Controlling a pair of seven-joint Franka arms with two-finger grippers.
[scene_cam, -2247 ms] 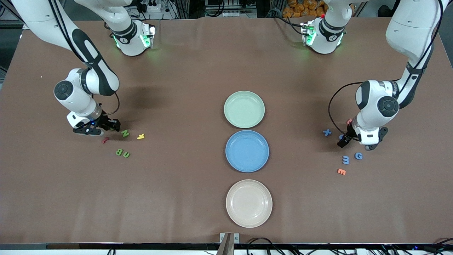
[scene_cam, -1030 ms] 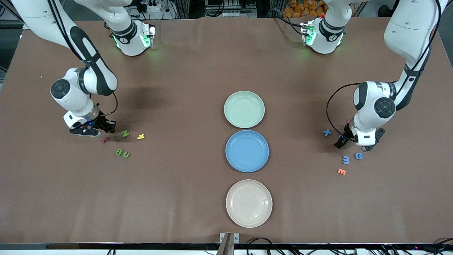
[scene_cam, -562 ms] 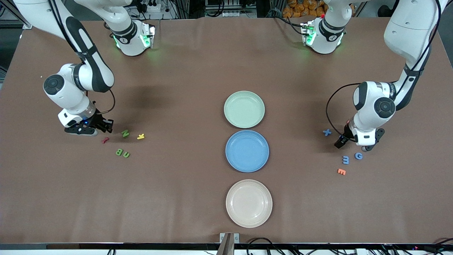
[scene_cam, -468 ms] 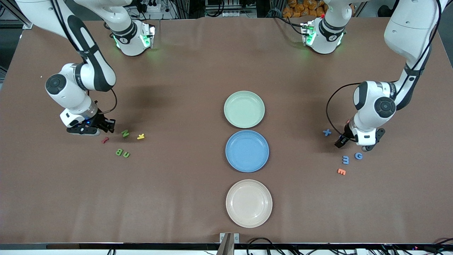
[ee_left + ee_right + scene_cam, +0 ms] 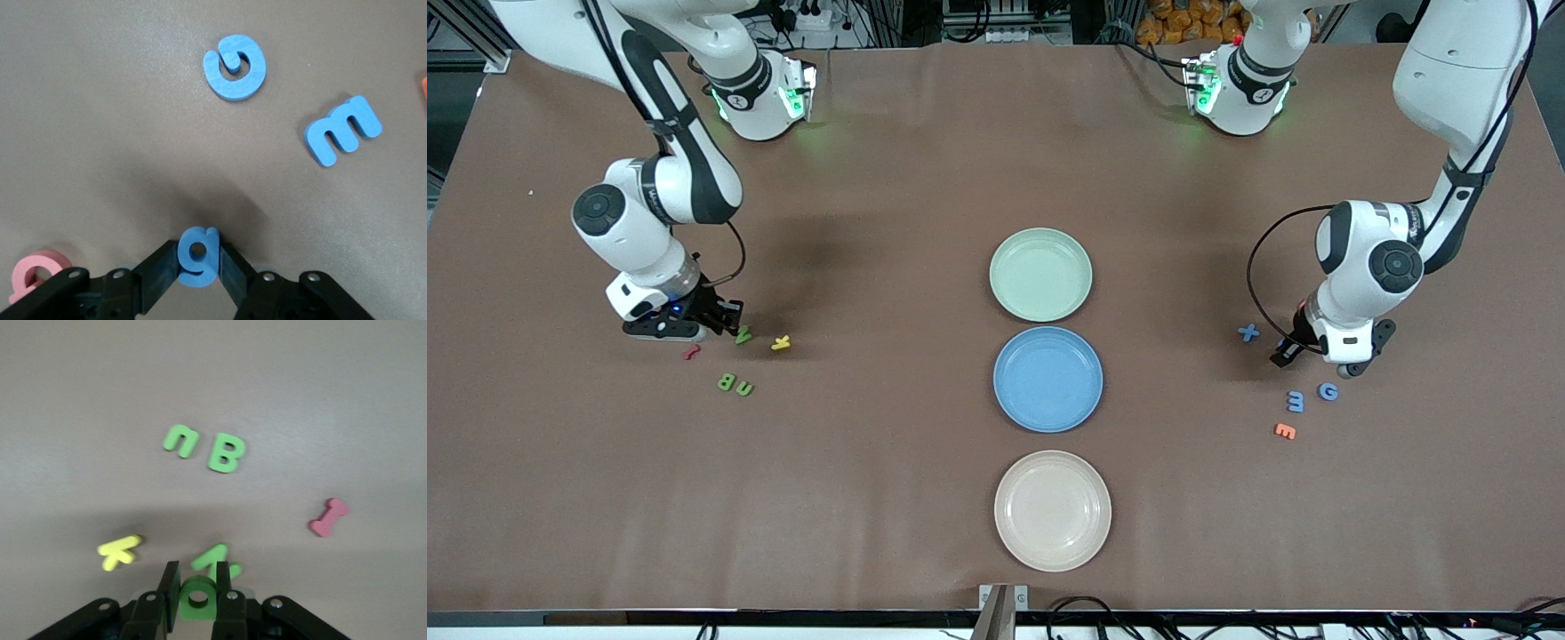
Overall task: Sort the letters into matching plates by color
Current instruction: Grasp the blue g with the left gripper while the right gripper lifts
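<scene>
Jaws of the left gripper [image 5: 198, 267] press on both flanks of a small blue g [image 5: 198, 257], which sits squarely between the fingertips at the bottom centre of the left wrist view. Outward from it in that view lie a blue G [image 5: 234, 67] near the top centre, a blue m [image 5: 342, 130] toward the upper right, and a pink letter [image 5: 35, 272] at the lower left edge beside the gripper body. In the front view this gripper [image 5: 1288, 348] is low over the mat at the frame's right, with a blue x [image 5: 1248, 332] just beside it.

Jaws of the right gripper [image 5: 198, 587] stand narrow, clamped on a green letter [image 5: 197, 599] at the bottom centre of the right wrist view. A green N [image 5: 215, 560] lies directly under and ahead of the fingertips, a yellow K [image 5: 120, 551] at the lower left, a red I [image 5: 329, 517] at right, and a green n [image 5: 181, 441] and green B [image 5: 226, 455] above centre.

The green plate [image 5: 1040, 275] and blue plate [image 5: 1048, 380], both without letters, sit mid-frame in the front view, a beige plate [image 5: 1052, 510] below them.
</scene>
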